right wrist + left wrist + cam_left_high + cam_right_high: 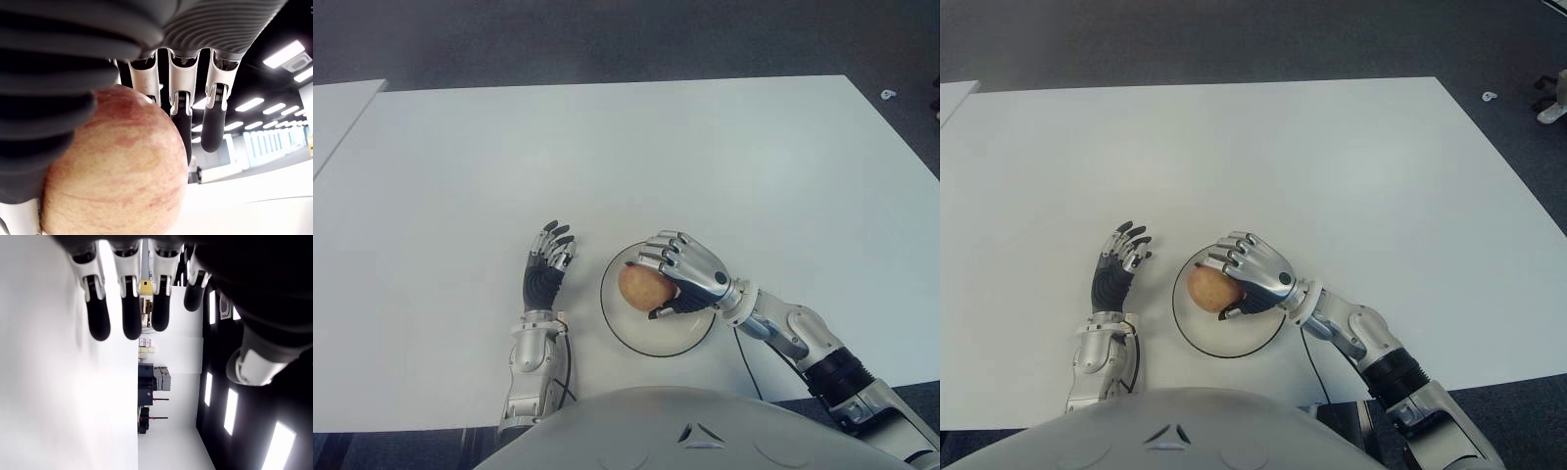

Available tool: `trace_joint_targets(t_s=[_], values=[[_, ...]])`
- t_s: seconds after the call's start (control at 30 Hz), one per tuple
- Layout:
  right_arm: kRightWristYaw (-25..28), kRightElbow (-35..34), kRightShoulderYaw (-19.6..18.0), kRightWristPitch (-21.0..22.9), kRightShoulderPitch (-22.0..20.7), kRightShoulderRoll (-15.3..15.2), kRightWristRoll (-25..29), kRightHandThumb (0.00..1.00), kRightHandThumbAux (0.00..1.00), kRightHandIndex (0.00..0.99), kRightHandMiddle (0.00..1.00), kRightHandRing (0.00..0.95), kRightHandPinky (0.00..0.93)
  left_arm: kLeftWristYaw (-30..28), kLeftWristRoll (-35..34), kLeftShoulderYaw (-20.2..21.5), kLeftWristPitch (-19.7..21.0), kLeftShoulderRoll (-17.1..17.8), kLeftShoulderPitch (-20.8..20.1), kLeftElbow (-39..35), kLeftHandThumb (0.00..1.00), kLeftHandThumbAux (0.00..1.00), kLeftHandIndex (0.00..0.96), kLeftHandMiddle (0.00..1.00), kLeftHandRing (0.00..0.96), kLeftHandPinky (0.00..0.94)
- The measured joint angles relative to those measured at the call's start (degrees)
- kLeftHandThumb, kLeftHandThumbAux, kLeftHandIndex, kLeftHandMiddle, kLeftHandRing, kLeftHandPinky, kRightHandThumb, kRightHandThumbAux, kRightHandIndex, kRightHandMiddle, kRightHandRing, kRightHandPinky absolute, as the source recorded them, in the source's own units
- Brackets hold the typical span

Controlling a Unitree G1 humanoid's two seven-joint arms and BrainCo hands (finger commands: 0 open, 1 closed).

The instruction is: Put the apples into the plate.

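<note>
1 apple (641,288) in the right hand (683,276) over the plate (685,339), left hand (546,267) slack beside it, on a white table (636,157), dark floor (607,39) beyond.

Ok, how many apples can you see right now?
1. The apple is gripped in the right hand, over the plate. The left hand beside the plate holds nothing. None elsewhere on the table; the right hand could hide something under it.

a white table (705,147) stands on dark carpet (607,39), another table (337,103) beside.
</note>
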Motion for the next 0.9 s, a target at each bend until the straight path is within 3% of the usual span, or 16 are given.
trace_joint_targets(t_s=[0.67, 0.77, 0.8, 0.87, 0.9], values=[[-0.38, 0.67, 0.3, -0.71, 0.7, -0.19, -0.07, 0.72, 0.703, 0.441, 0.821, 0.847, 0.857, 0.0, -0.1, -0.25, -0.63, -0.07, 0.41, -0.01, 0.393, 0.583, 0.157, 0.232, 0.298, 0.359], [-0.51, 0.67, 0.15, -1.01, 0.65, -0.16, 0.08, 0.699, 0.707, 0.433, 0.737, 0.73, 0.698, 0.0, -0.06, -0.24, -0.79, -0.07, 0.41, 0.01, 0.393, 0.587, 0.159, 0.233, 0.296, 0.357], [-0.46, 0.64, 0.01, -1.2, 0.61, -0.17, 0.21, 0.558, 0.63, 0.395, 0.583, 0.56, 0.542, 0.0, -0.05, -0.23, -0.89, -0.07, 0.41, 0.03, 0.395, 0.59, 0.162, 0.233, 0.294, 0.355], [0.02, 0.31, -0.32, -1.38, 0.57, -0.25, 0.99, 0.431, 0.563, 0.361, 0.447, 0.41, 0.406, 0.0, 0.0, -0.23, -1.23, -0.07, 0.39, 0.09, 0.396, 0.593, 0.164, 0.233, 0.292, 0.353], [0.38, 0.08, -0.55, -1.45, 0.52, -0.29, 1.42, 0.405, 0.549, 0.354, 0.418, 0.378, 0.378, 0.0, 0.01, -0.22, -1.37, -0.07, 0.38, 0.14, 0.396, 0.593, 0.165, 0.232, 0.292, 0.353]])
